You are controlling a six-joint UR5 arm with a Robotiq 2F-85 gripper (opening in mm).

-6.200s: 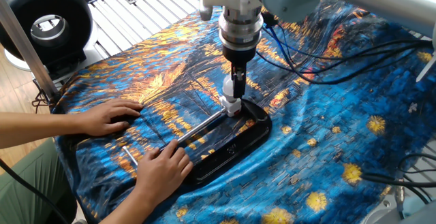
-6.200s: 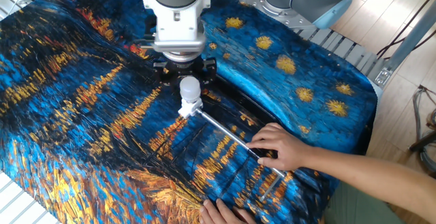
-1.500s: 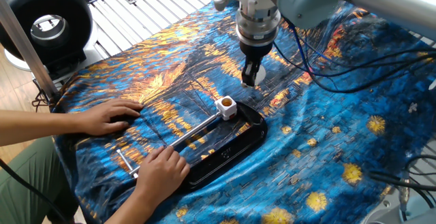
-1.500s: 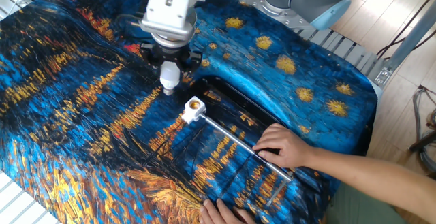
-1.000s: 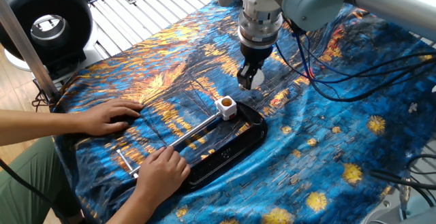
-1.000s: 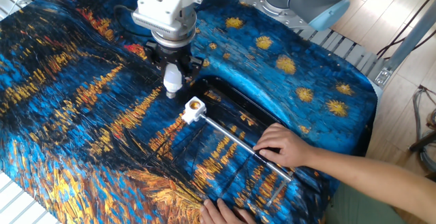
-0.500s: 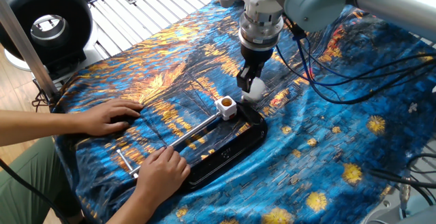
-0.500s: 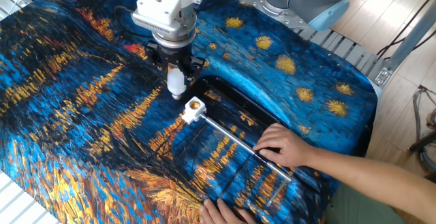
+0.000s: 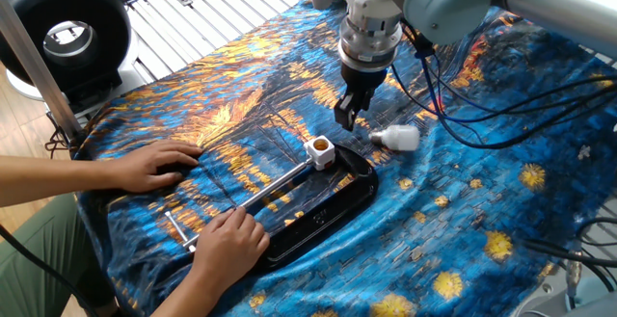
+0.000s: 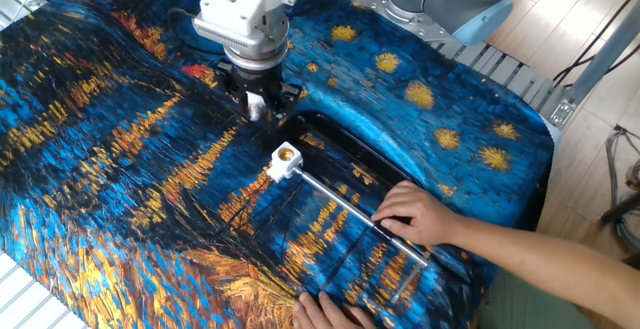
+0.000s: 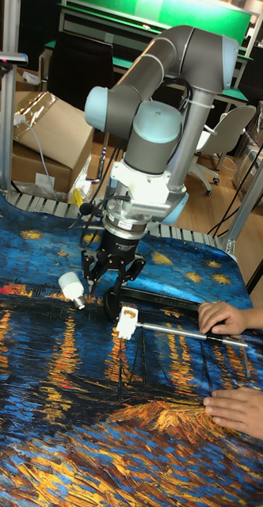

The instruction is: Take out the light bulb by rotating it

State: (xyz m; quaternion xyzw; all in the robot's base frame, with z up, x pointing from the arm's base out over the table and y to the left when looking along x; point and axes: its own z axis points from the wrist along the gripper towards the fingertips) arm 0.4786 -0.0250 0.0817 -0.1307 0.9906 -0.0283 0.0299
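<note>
In one fixed view, the light bulb [image 9: 398, 139], held half a second ago, now lies on the cloth [image 9: 501, 192] beside the gripper [image 9: 347, 117], whose fingers are spread and empty. In the other fixed view, the arm hides the bulb. The tall fixed view shows the bulb [image 11: 70, 287] lying near the white socket [image 11: 127, 322].

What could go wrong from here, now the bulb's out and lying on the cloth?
1. The light bulb lies on its side on the draped, wrinkled cloth, free of the gripper; it could roll off toward the table edge.
2. The open gripper hangs low beside the white socket and black tray; a careless retreat might clip them.
3. A person's hand holds the socket's metal rod near the arm.
</note>
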